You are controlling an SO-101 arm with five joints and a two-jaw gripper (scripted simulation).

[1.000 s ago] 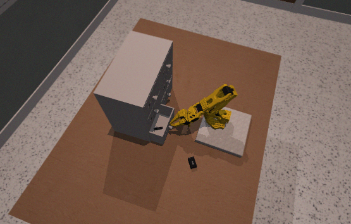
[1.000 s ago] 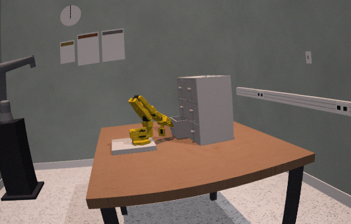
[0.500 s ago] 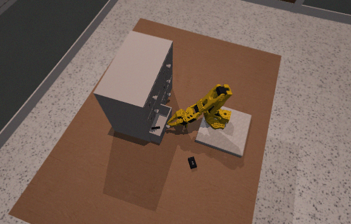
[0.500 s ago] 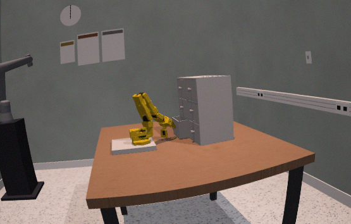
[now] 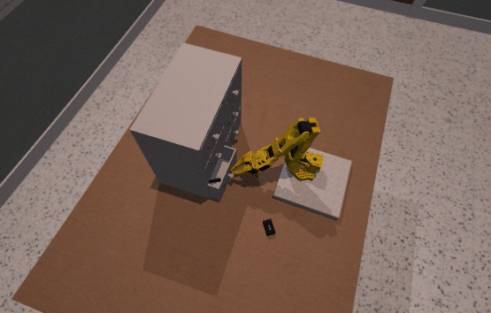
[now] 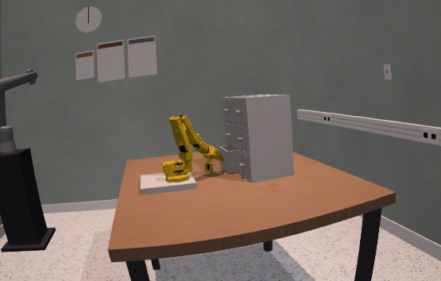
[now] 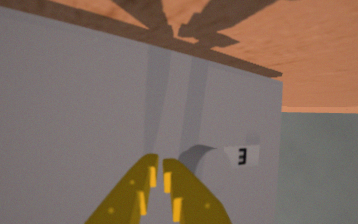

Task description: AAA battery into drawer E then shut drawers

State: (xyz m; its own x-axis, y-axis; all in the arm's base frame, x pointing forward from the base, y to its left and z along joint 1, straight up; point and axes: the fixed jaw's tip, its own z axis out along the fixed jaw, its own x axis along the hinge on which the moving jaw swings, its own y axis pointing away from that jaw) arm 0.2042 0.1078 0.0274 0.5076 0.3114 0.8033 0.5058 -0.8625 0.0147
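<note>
Top view, left to right: grey chest (image 5: 188, 95); its low drawer (image 5: 223, 168) pulled out, AAA battery (image 5: 214, 180) lying inside; yellow gripper (image 5: 235, 169), jaws pressed together on nothing, against the drawer front; black block (image 5: 269, 227) on the table (image 5: 100, 248)

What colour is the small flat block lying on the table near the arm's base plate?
Black; the small flat block shows best from the top.

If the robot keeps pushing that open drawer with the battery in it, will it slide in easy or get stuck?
The open drawer will probably slide straight in, since the shut gripper meets its front near the knob. The small dark battery inside is round, so it may roll a little. The chest looks tall and boxy; a low push seems unlikely to tip it.
</note>
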